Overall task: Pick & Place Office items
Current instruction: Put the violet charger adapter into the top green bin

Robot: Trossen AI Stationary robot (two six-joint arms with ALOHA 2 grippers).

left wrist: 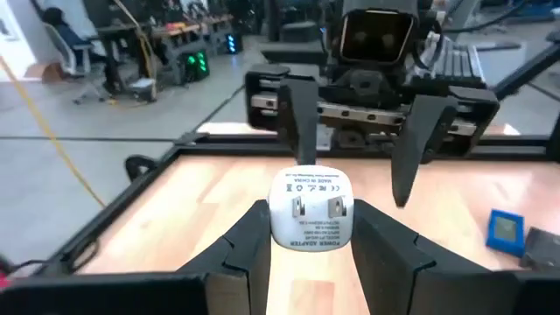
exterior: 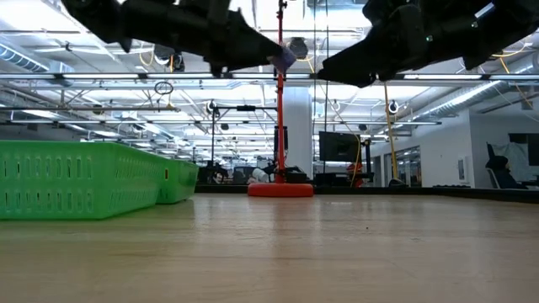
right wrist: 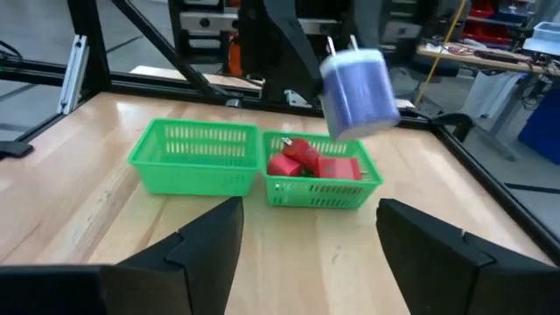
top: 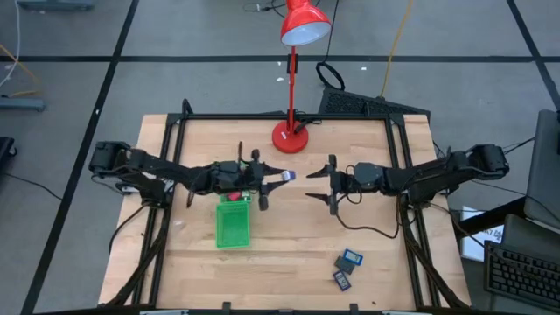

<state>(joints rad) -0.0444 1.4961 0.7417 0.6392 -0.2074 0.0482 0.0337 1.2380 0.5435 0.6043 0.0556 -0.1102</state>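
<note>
The power adapter (left wrist: 311,210), a small rigid plastic block, likely light and smooth-sided, is hanging above mid-table, clamped by its flat sides in the left gripper (left wrist: 308,229); those sides are offering the best purchase. The right gripper (right wrist: 308,229) is standing released, facing it, jaws apart. Red blocks (right wrist: 311,164) are lying in one compartment of the green tray (right wrist: 197,156). Two blue-faced rectangles (top: 346,268) are appearing too small to identify.
</note>
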